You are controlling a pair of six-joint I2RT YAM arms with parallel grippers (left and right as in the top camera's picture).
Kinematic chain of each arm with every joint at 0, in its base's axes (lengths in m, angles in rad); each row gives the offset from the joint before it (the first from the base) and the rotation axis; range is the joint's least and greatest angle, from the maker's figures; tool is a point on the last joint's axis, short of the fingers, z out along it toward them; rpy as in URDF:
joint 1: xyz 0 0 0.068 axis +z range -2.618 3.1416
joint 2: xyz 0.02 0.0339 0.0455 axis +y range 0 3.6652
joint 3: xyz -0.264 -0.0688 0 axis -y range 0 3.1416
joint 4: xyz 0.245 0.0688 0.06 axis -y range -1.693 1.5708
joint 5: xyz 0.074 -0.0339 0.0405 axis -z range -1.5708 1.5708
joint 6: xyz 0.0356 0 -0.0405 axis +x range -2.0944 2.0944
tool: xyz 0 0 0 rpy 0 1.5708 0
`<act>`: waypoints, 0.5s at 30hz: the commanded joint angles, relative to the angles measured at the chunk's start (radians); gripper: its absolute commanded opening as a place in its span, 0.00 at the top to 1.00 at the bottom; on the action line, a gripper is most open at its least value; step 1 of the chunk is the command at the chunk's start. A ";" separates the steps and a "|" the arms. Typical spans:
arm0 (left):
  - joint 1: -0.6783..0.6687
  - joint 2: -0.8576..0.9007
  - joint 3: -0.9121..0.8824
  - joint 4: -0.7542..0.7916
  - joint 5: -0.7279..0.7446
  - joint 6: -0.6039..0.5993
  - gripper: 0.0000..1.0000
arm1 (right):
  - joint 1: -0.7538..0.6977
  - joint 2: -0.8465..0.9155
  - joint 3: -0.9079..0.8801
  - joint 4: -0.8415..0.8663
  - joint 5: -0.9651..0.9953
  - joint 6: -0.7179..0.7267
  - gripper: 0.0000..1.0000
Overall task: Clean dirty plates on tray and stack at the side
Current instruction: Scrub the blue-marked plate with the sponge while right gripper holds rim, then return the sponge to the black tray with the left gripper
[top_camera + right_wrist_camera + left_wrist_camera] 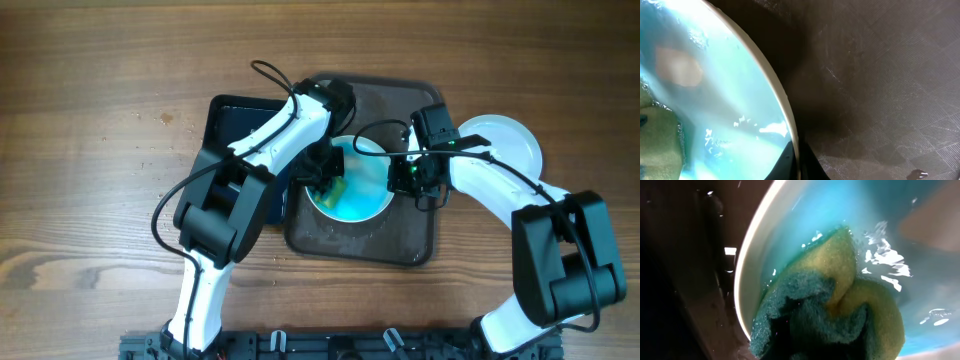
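Note:
A turquoise plate (pixel 365 190) with a white rim lies on the dark brown tray (pixel 400 245). My left gripper (pixel 325 180) is shut on a yellow and green sponge (pixel 840 305) and presses it on the plate's wet left part (pixel 920 255). My right gripper (pixel 799 165) is shut on the plate's right rim (pixel 775 95), one finger inside and one outside. In the overhead view the right gripper (pixel 410 178) sits at the plate's right edge. A white plate (pixel 510 140) lies on the table to the right of the tray.
A dark rectangular container (pixel 235 125) stands to the left of the tray, partly under my left arm. The tray's textured floor (pixel 890 75) shows to the right of the plate. Wooden table (pixel 90 150) surrounds everything.

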 commanded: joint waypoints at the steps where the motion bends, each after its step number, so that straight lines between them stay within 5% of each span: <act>1: 0.060 0.018 -0.048 -0.023 -0.353 -0.088 0.96 | -0.025 0.037 -0.027 -0.019 0.148 -0.021 0.96; 7: 0.092 -0.219 -0.048 0.024 -0.105 -0.082 0.96 | -0.025 0.037 -0.027 -0.030 0.148 -0.083 0.96; 15: 0.332 -0.457 -0.055 -0.039 -0.241 -0.031 0.96 | -0.025 0.037 -0.027 -0.002 0.148 -0.083 0.94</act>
